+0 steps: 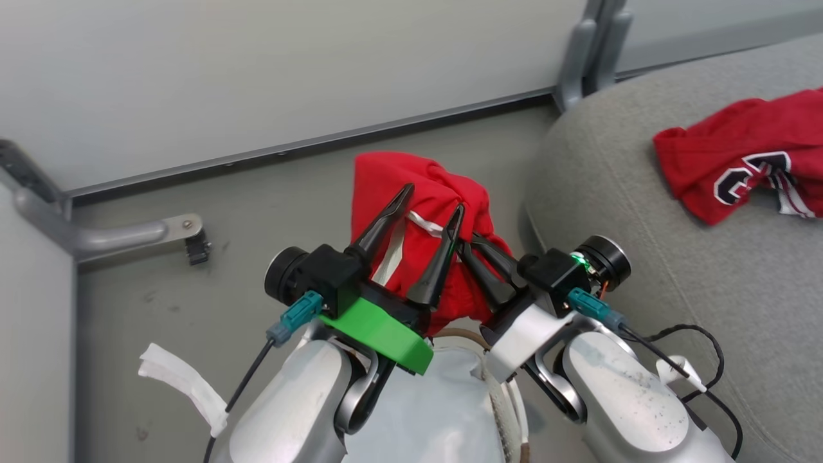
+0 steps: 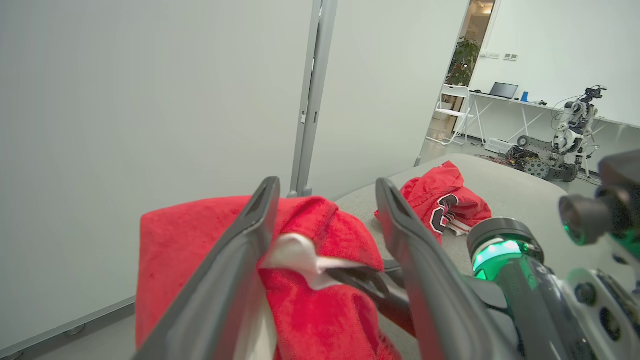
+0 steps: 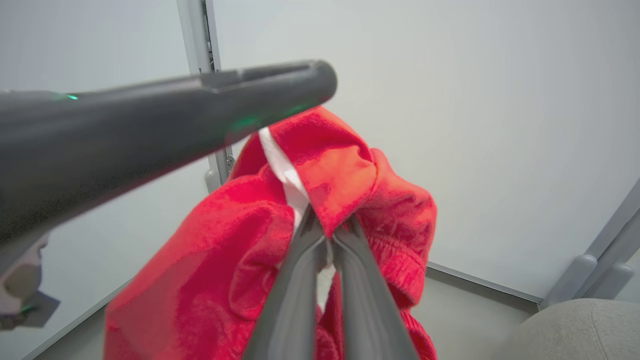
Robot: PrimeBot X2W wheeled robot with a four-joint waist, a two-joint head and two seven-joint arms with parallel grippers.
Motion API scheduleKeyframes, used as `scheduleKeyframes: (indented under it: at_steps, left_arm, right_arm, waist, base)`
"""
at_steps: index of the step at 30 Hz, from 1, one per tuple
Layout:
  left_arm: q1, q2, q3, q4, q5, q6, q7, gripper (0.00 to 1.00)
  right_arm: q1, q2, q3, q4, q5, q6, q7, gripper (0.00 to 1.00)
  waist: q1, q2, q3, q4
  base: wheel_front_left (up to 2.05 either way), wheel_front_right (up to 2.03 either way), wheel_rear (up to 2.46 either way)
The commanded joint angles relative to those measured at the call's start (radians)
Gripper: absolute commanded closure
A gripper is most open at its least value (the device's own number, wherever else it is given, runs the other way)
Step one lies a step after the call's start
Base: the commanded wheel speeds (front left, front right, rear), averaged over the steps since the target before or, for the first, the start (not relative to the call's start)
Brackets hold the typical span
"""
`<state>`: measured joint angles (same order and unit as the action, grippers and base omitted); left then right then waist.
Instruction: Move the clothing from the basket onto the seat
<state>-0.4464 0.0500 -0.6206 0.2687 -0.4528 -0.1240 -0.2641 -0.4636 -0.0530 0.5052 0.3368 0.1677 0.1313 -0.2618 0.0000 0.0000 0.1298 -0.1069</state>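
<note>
A red garment with white stripe trim (image 1: pixel 386 173) hangs bunched in the air above the basket (image 1: pixel 458 334), whose brown rim and white liner show between my forearms. My right gripper (image 1: pixel 468 243) is shut on a fold of it by the white stripe (image 3: pixel 327 225). My left gripper (image 1: pixel 434 199) stands open, its two fingers spread on either side of the same garment (image 2: pixel 175 240) without pinching it. The red jersey with black-and-white numerals (image 1: pixel 739 161) lies crumpled on the grey seat (image 1: pixel 643 257) to the right.
Pale wall panels run close behind the garment, with a metal foot bracket (image 1: pixel 128 235) at left and a grey post (image 1: pixel 585 51) beside the seat's corner. A white fabric strip (image 1: pixel 186 386) lies at lower left. Another robot (image 2: pixel 565 140) and desks stand far off.
</note>
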Motion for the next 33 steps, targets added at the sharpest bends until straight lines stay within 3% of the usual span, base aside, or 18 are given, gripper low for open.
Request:
scheduleKeyframes:
  at_steps: [1,18,28,33]
  left_arm:
    - [-0.004,0.001,0.007,0.005,0.01,-0.004,-0.001,0.0]
    - [-0.006,0.003,0.005,0.041,0.047,-0.008,0.0,0.0]
    - [-0.058,0.004,-0.075,0.065,0.014,-0.008,0.0,0.0]
    - [-0.078,0.014,-0.076,0.075,0.024,-0.008,0.0,0.0]
  right_arm:
    - [0.014,-0.004,-0.002,-0.008,0.006,-0.001,-0.005,1.0]
    - [0.084,-0.01,-0.049,-0.056,0.036,-0.001,-0.005,1.0]
    - [0.14,-0.034,-0.179,-0.11,0.01,-0.001,-0.005,1.0]
    - [0.069,-0.074,-0.237,-0.121,-0.005,-0.001,-0.005,1.0]
  waist:
    - [0.0,0.0,0.009,-0.076]
    - [0.0,0.0,0.021,-0.42]
    - [0.0,0.0,0.064,-0.441]
    - [0.0,0.0,0.114,-0.441]
  base:
    - [0.0,0.0,0.0]
    - [0.0,0.0,0.0]
    - [0.0,0.0,0.0]
    - [0.0,0.0,0.0]
